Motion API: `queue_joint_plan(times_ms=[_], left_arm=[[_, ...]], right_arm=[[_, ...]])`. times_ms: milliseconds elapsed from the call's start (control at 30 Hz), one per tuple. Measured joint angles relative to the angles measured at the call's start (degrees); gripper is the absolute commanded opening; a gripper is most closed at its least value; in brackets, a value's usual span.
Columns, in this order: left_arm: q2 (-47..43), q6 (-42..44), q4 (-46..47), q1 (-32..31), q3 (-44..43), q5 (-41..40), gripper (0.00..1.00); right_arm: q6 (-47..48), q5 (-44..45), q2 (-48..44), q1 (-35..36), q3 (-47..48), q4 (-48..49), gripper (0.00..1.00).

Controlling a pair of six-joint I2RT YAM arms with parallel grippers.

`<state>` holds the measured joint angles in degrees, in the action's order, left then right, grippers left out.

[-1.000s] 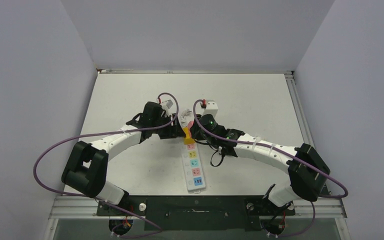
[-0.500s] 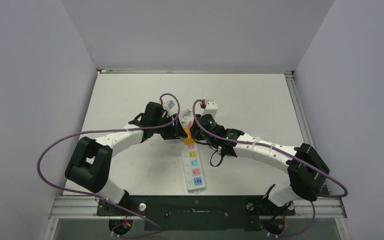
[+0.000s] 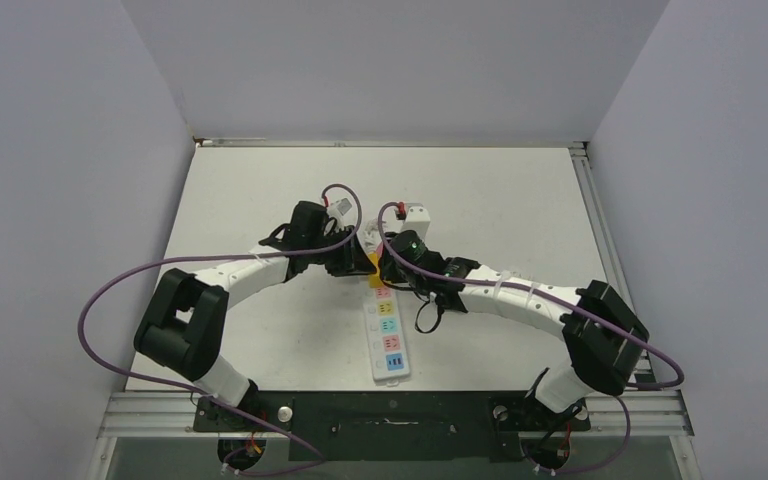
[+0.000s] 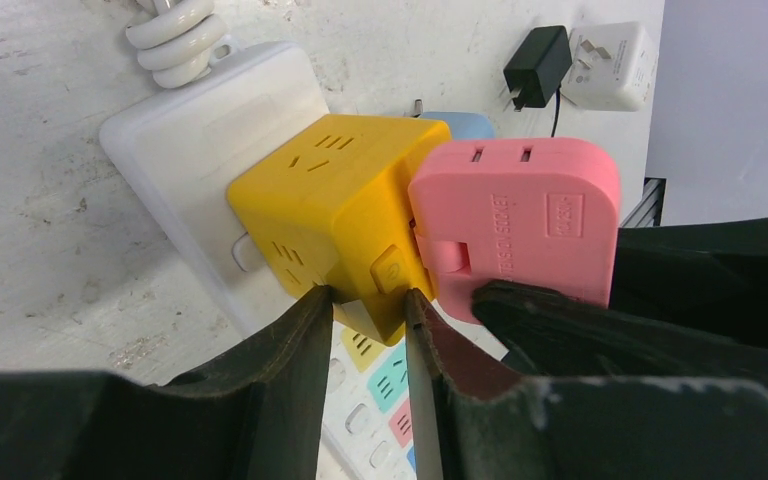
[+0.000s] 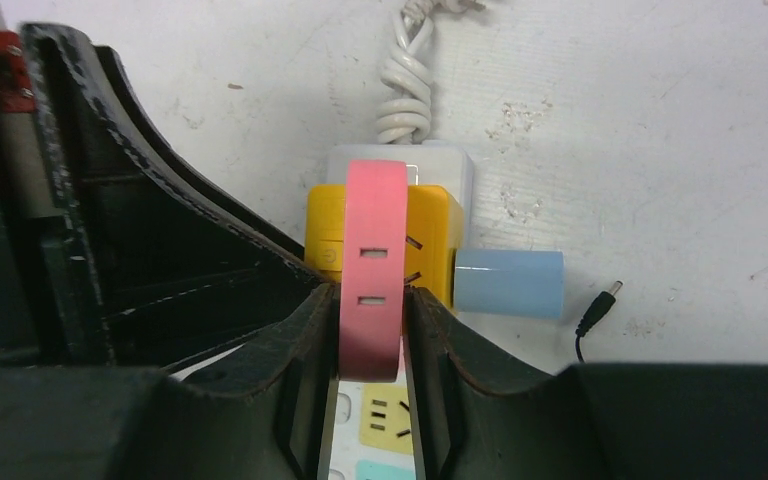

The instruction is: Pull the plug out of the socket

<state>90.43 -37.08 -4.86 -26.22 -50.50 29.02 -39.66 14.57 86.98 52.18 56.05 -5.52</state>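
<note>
The socket, a long white power strip (image 3: 386, 335) with pastel outlet faces, lies mid-table with its coiled white cord (image 5: 405, 80) at the far end. A yellow cube adapter (image 4: 340, 200) is plugged into its far end. A flat pink plug (image 5: 372, 270) sits on the cube's side and also shows in the left wrist view (image 4: 520, 215). My left gripper (image 4: 365, 310) is shut on the yellow cube's near corner. My right gripper (image 5: 372, 330) is shut on the pink plug, one finger on each flat face. In the top view both grippers meet at the cube (image 3: 372, 264).
A pale blue block (image 5: 510, 283) lies beside the cube on the right. A black charger (image 4: 538, 65) and a white adapter (image 4: 610, 65) lie beyond it. A black barrel jack on a thin cable (image 5: 600, 305) lies on the table to the right.
Both arms have shifted inward a little at the elbows. Both grippers stay at the far end of the strip, and the strip has not visibly moved.
</note>
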Motion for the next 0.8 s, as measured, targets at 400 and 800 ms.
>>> queue_joint_plan(times_ms=[400, 800], left_arm=[[0.66, -0.24, 0.26, 0.02, -0.63, 0.39, 0.24], [1.29, -0.22, 0.13, 0.09, -1.09, 0.72, 0.24]], right_arm=[[0.31, 2.14, 2.62, 1.51, 1.38, -2.38, 0.18], [1.44, 9.22, 5.53, 4.42, 5.68, -7.15, 0.11]])
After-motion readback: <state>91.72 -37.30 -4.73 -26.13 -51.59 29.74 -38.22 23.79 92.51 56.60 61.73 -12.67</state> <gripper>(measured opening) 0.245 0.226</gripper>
